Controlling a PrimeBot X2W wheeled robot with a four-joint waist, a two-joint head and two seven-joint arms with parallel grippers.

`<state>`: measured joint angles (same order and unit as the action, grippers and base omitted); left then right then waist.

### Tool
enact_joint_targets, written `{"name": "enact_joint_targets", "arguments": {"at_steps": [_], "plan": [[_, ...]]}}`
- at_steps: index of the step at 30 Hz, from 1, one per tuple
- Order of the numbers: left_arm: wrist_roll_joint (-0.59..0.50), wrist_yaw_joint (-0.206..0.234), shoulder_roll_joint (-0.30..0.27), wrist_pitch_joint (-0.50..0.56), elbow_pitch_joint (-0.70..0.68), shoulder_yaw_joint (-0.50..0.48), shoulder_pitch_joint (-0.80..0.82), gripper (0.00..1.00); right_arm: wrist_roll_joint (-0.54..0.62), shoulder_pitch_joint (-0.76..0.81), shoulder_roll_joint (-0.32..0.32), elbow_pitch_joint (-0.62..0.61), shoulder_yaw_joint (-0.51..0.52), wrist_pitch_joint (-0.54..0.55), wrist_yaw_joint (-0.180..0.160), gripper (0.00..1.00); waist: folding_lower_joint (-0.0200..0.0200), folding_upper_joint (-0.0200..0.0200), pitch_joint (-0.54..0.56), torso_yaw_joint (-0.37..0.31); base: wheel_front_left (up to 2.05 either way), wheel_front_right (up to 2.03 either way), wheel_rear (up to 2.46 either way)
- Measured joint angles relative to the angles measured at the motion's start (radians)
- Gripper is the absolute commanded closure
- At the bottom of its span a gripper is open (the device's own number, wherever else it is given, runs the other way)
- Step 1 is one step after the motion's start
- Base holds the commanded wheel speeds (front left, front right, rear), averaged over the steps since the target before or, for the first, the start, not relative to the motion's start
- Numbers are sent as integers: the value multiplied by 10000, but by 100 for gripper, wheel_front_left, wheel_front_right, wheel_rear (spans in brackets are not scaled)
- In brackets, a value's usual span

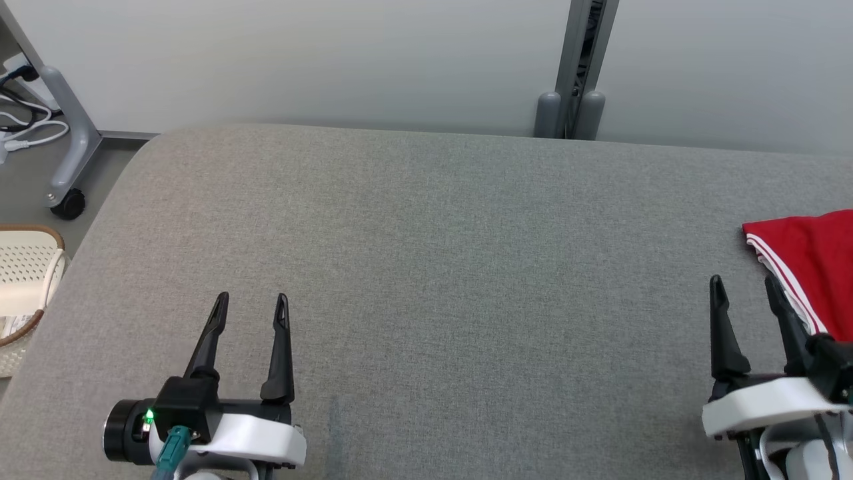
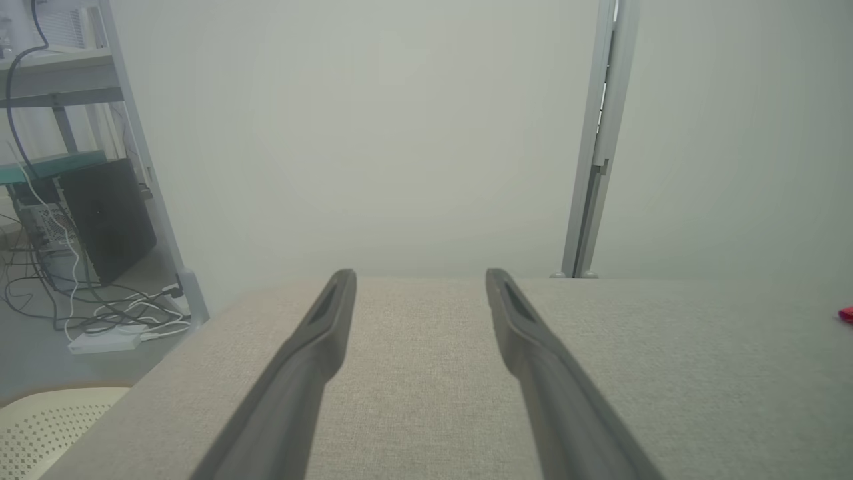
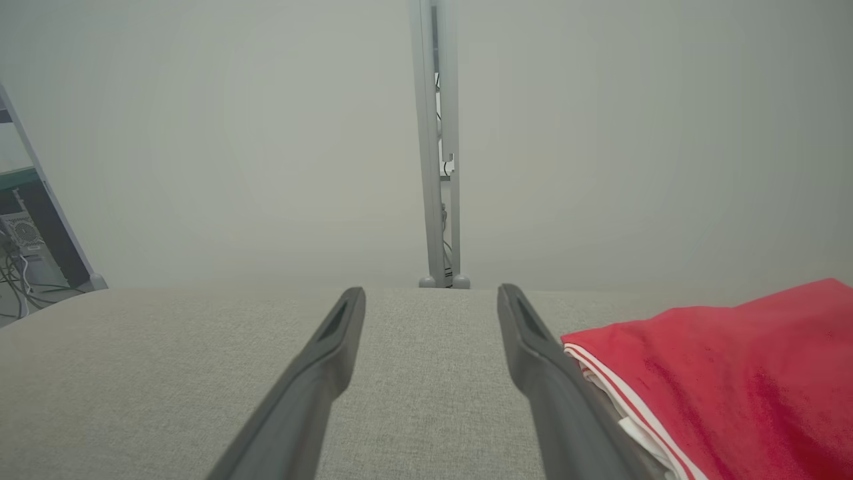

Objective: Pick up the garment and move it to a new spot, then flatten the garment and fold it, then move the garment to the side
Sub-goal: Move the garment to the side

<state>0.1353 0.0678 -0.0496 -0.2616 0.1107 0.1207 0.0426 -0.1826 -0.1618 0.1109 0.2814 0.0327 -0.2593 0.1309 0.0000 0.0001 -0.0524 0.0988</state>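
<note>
While agape, right gripper point(image 1: 742, 283) beside garment point(image 1: 816, 253)

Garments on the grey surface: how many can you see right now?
1. A red garment with white trim lies at the right edge of the grey surface, beside the open right gripper. The head view cuts it off, so others may lie beyond.

left gripper point(image 1: 252, 297): low on the robot's left, both dark fingers pointing forward, jaws spread wide and empty | right gripper point(image 1: 742, 280): low on the robot's right, fingers pointing forward, parallel to the left pair, jaws spread wide and empty | wrists: white housings, level
</note>
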Motion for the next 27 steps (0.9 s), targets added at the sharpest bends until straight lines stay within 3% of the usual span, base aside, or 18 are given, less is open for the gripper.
{"name": "enact_joint_targets", "arguments": {"at_steps": [7,27], "plan": [[2,-48,2,0,119,100,-268,0,368,1131,-485,-458,205,-12,0,0,0,0,125,-17,0,0,0],[36,-50,2,0,-73,109,-433,0,589,1321,-602,-535,199,-12,0,0,0,0,370,3,0,0,0]]}}
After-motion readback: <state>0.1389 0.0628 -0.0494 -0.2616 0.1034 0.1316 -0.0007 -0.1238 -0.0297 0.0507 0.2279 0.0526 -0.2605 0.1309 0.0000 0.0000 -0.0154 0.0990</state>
